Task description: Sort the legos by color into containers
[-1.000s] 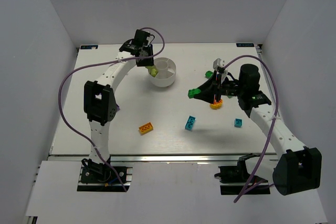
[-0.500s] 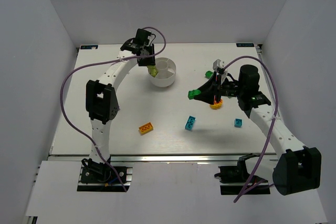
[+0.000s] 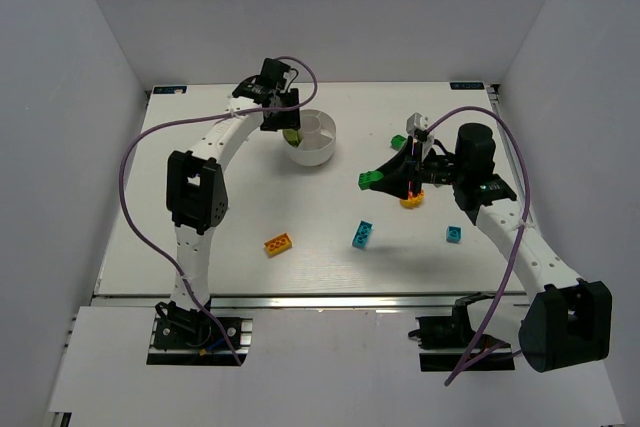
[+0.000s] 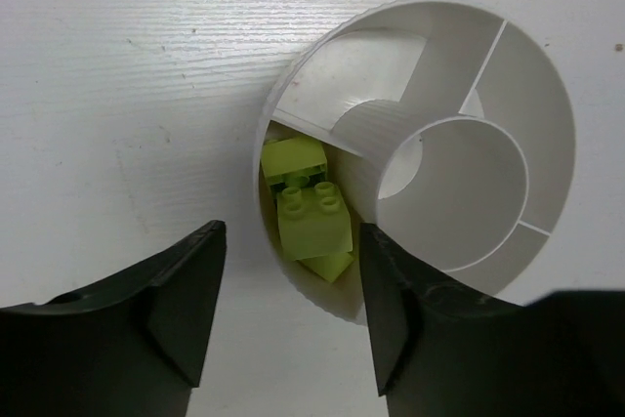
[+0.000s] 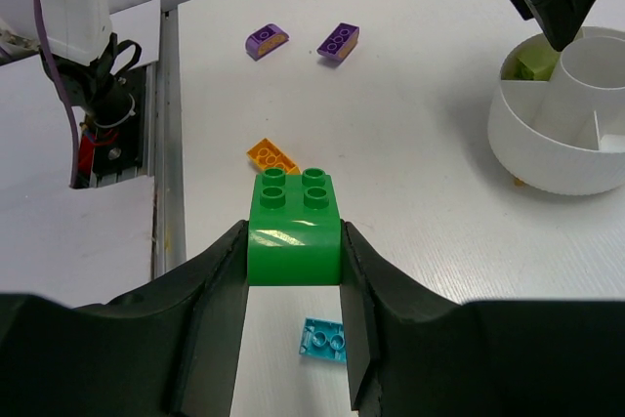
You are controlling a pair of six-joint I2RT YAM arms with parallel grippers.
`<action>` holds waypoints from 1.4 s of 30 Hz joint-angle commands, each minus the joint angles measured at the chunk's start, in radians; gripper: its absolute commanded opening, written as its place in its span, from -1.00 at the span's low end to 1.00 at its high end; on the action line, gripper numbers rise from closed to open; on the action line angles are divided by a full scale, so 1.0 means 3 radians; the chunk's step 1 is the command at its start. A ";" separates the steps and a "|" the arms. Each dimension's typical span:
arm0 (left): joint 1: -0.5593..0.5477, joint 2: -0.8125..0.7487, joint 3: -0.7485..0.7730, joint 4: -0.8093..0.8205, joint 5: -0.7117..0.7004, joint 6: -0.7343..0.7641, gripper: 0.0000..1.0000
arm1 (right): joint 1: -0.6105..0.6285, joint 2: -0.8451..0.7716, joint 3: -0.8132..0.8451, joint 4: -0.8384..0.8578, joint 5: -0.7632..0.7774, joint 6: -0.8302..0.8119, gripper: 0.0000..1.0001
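The round white bowl (image 3: 320, 158) stands at the back centre of the table. My left gripper (image 3: 284, 125) is open just above the bowl's left rim (image 4: 293, 75). Three lime bricks (image 4: 311, 222) lie in the wedge compartment below it, clear of both fingers. My right gripper (image 3: 378, 176) is shut on a green brick (image 5: 293, 229) and holds it above the table, right of the bowl (image 5: 547, 148). An orange brick (image 3: 278, 244), two cyan bricks (image 3: 362, 234) (image 3: 454, 234) and a round yellow-orange piece (image 3: 411, 200) lie loose on the table.
A small green brick (image 3: 398, 142) lies behind the right gripper. Two purple bricks (image 5: 265, 39) (image 5: 338, 40) lie near the top in the right wrist view. White walls close the table on three sides. Purple cables loop off both arms.
My left gripper has opened wider over the bowl's left rim. My right gripper with the green brick has hardly moved.
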 commanded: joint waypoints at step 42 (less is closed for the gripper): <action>-0.0531 -0.1559 -0.3857 0.5988 0.3766 -0.3170 0.60 | 0.0246 -0.0053 -0.0821 0.1316 0.0040 -0.0745 -1.00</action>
